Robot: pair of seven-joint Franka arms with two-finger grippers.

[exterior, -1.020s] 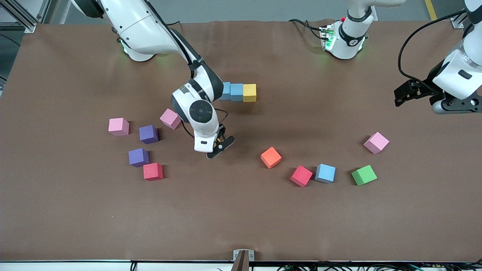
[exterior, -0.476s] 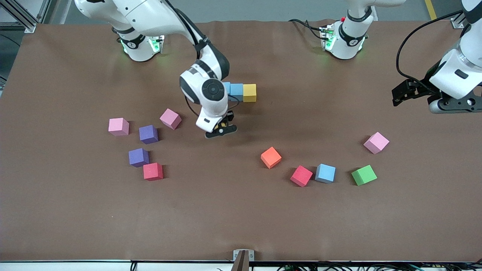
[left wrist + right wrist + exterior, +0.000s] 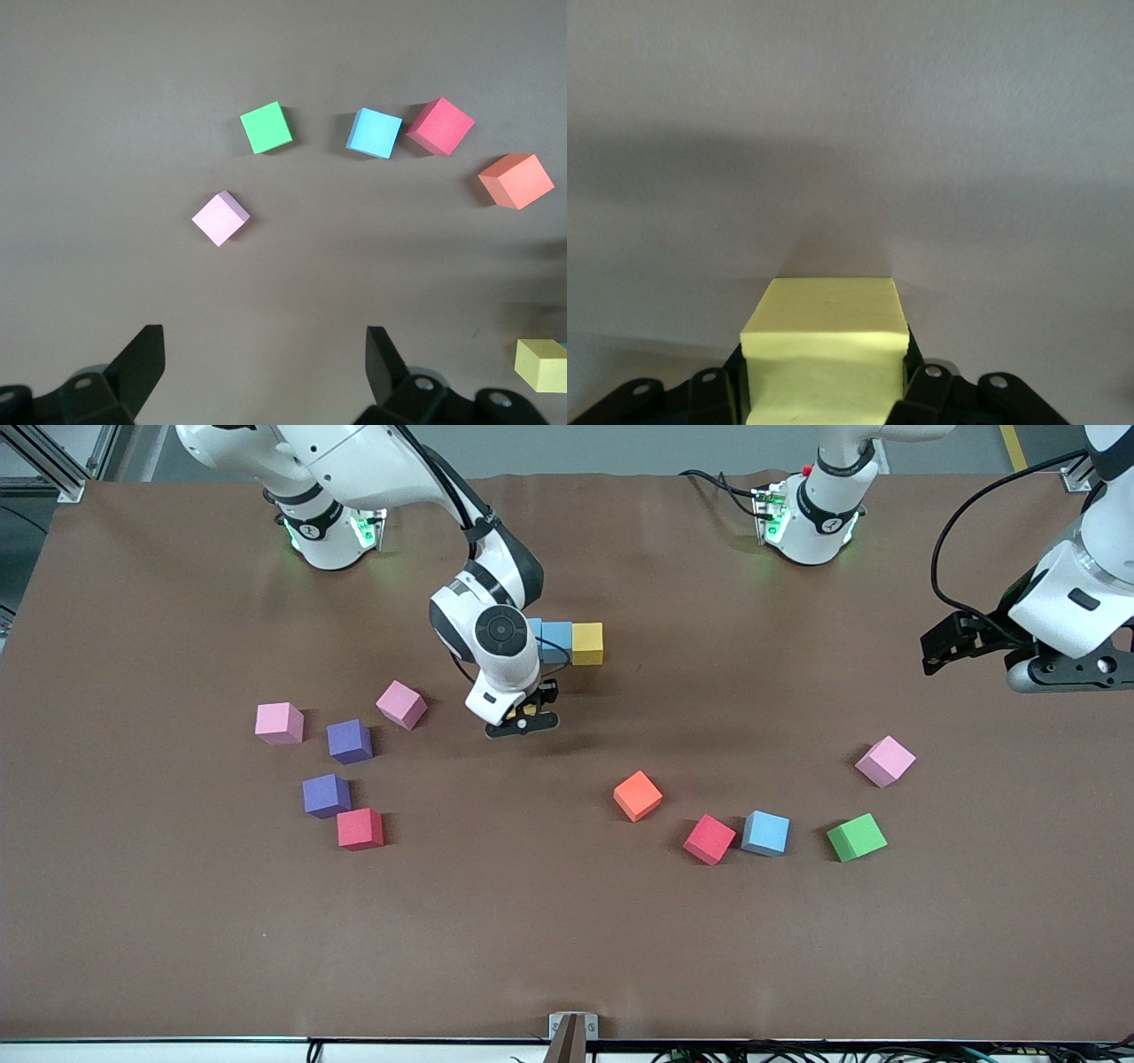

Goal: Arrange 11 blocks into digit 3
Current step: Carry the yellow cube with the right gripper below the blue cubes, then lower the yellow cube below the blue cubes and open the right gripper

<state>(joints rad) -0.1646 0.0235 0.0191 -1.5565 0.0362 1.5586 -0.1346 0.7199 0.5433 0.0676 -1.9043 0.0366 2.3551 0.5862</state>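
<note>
Three pink cubes lie on the brown table (image 3: 567,939). One tilted pink cube (image 3: 401,705) is near the claw, toward the right arm's end. A second pink cube (image 3: 279,723) lies well apart that way. The third pink cube (image 3: 885,761) lies well apart, toward the left arm's end.

A brown matte sheet covers the bench (image 3: 567,957), faintly creased along its edge by the arm bases. Grey floor (image 3: 620,447) shows past that edge, with a yellow line (image 3: 1014,447) on it and aluminium framing (image 3: 53,460) at one corner. Light is even, shadows soft.
</note>
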